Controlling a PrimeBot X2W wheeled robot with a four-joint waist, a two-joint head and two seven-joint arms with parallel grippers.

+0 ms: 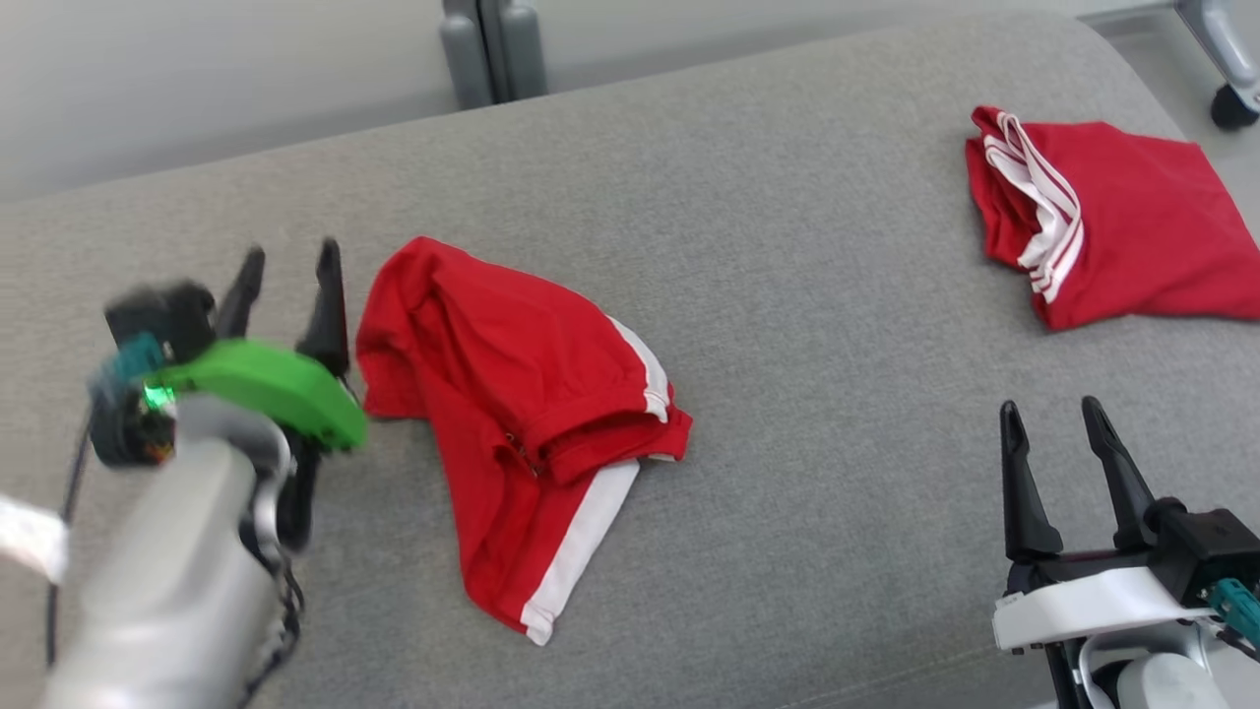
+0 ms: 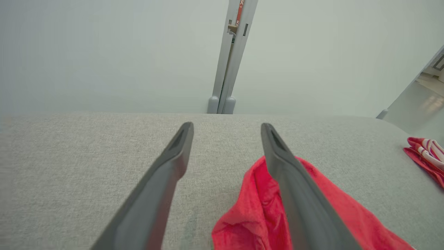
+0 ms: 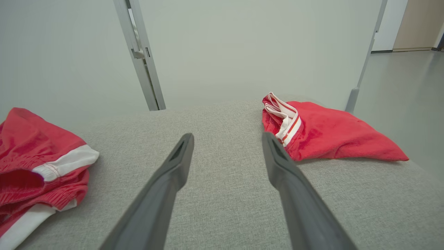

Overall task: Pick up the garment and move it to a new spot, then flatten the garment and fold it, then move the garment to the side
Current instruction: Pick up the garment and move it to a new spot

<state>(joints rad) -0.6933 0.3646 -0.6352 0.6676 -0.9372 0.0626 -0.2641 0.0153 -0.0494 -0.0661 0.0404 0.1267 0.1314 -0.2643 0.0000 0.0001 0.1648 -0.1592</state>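
The left gripper [image 1: 291, 254] is being held with its fingers spread apart and nothing between them, just beside the left edge of the crumpled red garment [image 1: 512, 394]. In the left wrist view one finger is being seen over the cloth's edge, and whether it is touching cannot be told. This garment, red with white stripes, is lying bunched near the middle of the grey padded surface [image 1: 787, 295]. The right gripper [image 1: 1050, 409] is likewise being held spread and empty at the lower right, well apart from that garment. A second red garment [image 1: 1122, 217], folded, is lying at the far right of the surface. A grey post [image 1: 492, 49] is standing behind the far edge.
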